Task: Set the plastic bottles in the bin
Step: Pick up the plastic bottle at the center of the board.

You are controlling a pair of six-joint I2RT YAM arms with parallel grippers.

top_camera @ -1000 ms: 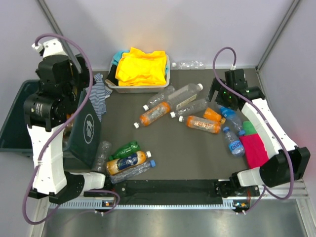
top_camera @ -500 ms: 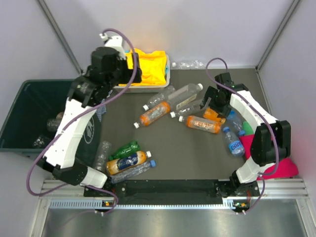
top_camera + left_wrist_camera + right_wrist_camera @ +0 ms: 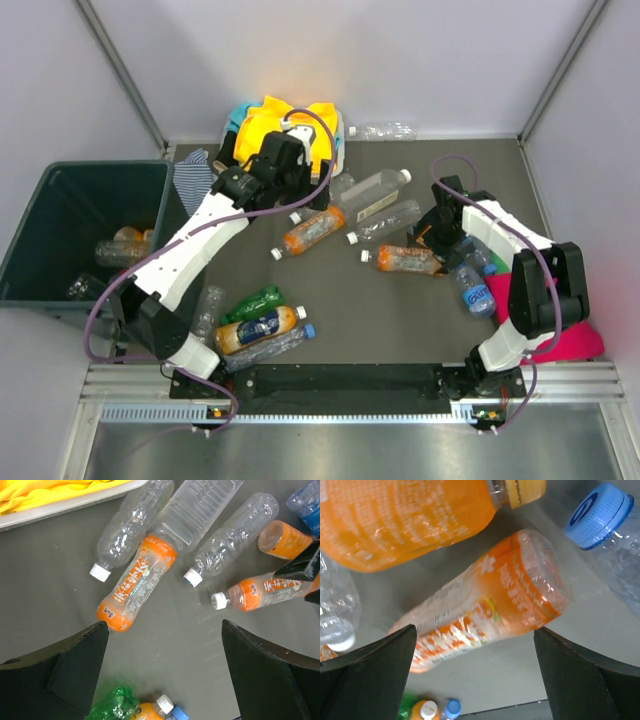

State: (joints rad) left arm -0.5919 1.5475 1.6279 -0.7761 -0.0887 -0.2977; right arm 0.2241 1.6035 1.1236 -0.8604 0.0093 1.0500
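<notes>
Several plastic bottles lie on the dark table: an orange-labelled one [image 3: 313,228] [image 3: 135,582], two clear ones [image 3: 372,190] [image 3: 385,222], and a green one [image 3: 255,300] with an orange one [image 3: 258,328] near the front. The dark green bin [image 3: 40,215] at the left holds some bottles [image 3: 120,245]. My left gripper [image 3: 300,192] [image 3: 163,625] is open and empty, above the table by the orange-labelled bottle. My right gripper [image 3: 437,228] [image 3: 475,630] is open and low, its fingertips either side of another orange bottle [image 3: 405,260] [image 3: 485,605].
A white tray [image 3: 225,172] of yellow cloth stands at the back. A striped cloth [image 3: 190,175] lies by the bin. A pink cloth [image 3: 560,340] and a blue-labelled bottle [image 3: 472,290] lie at the right. A clear bottle [image 3: 385,130] lies by the back wall.
My left arm has swung from over the bin to the table's middle by the tray. My right gripper has come down over the orange bottle, which has shifted a little.
</notes>
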